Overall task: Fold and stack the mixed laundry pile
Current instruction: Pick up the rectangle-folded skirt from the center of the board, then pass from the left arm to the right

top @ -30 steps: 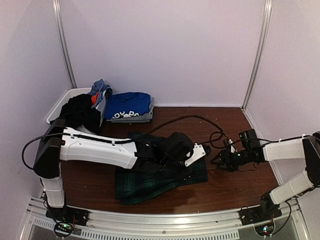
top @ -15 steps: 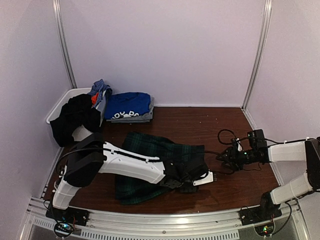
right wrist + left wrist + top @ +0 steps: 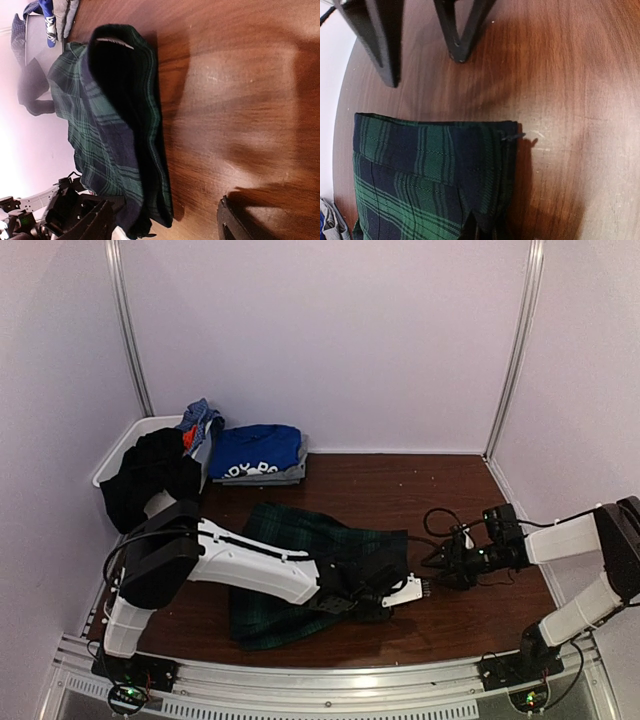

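Tartan skirt [image 3: 300, 532] lies flat on the table [image 3: 400, 480], centre of the overhead frame, partly under the left arm. A folded blue T-shirt [image 3: 258, 450] sits on a small stack upper left, beside the white basket [image 3: 118, 448], which has a black garment [image 3: 150, 475] draped over its rim. Left gripper [image 3: 405, 595] is closed on the skirt's lower-right edge, with fabric bunching into the tips at the bottom of the left wrist view. Right gripper [image 3: 438, 566] hangs just right of the skirt, fingers [image 3: 462, 40] apart, nothing between them. Risks: the pinch looks shallow (may catch only the top layer), so a lift could peel one ply and open the fold. A pull from one corner alone would likely drag the skirt askew and fan the pleats. The right fingers sit low near the wood and could scrape it, or push the hem instead of getting under it.
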You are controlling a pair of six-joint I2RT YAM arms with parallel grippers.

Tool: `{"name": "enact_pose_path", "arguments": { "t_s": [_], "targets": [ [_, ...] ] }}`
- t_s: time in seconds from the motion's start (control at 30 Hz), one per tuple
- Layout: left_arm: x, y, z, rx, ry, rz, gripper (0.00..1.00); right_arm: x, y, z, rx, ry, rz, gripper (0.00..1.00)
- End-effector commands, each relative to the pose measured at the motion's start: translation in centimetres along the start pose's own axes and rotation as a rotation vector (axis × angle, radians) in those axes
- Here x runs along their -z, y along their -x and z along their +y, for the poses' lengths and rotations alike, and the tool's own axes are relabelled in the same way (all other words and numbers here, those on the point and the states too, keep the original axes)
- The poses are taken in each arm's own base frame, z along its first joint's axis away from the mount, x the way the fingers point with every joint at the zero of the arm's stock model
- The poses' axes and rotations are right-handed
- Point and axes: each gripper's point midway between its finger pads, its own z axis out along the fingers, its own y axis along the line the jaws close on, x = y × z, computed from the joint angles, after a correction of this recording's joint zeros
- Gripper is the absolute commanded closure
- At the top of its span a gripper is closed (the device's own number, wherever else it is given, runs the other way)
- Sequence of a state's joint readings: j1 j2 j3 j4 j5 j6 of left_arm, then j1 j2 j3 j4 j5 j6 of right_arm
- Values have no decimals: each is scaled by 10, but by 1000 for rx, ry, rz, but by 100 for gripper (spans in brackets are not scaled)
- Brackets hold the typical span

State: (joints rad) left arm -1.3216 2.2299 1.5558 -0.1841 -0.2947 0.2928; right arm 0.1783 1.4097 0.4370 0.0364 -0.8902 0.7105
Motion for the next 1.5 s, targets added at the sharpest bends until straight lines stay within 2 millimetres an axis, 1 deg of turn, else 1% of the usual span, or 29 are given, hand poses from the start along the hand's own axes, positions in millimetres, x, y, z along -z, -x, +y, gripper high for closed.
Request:
{"name": "enact_pose_path", "arguments": {
  "t_s": [0.0,0.27,0.4,0.57,0.7,0.87,1.03,1.1,1.17,1.2,1.23,1.27,1.33,1.4,1.47],
  "targets": [
    [28,29,34,115,34,-145,100,-11,-3,10,15,35,35,27],
    [38,33,38,129,37,-195,100,-20,-6,22,11,74,49,25],
    [38,30,36,121,35,-191,100,-28,-5,32,3,110,62,24],
    [42,35,39,131,49,-227,100,-39,-3,35,-15,123,78,27],
    [45,36,41,138,57,-243,100,-50,-2,36,-33,132,94,35],
    [48,36,42,138,65,-257,100,-59,-3,43,-57,185,113,43],
    [49,38,41,129,64,-274,100,-67,-1,58,-48,220,120,53],
    [49,37,42,129,71,-277,100,-68,1,60,-44,217,115,64],
    [50,37,44,138,78,-274,100,-69,4,59,-38,197,110,78],
    [53,38,47,152,84,-271,95,-69,6,56,-29,177,103,87],
    [55,37,49,170,90,-267,88,-67,7,53,-21,154,94,96],
    [59,37,52,189,95,-262,81,-66,6,48,-21,120,96,100],
    [70,35,58,233,103,-253,65,-58,10,45,11,81,83,100],
    [86,33,63,275,101,-267,58,-49,13,39,50,36,70,100],
    [105,30,69,335,91,-301,53,-38,16,33,78,-8,69,100]
  ]
}}
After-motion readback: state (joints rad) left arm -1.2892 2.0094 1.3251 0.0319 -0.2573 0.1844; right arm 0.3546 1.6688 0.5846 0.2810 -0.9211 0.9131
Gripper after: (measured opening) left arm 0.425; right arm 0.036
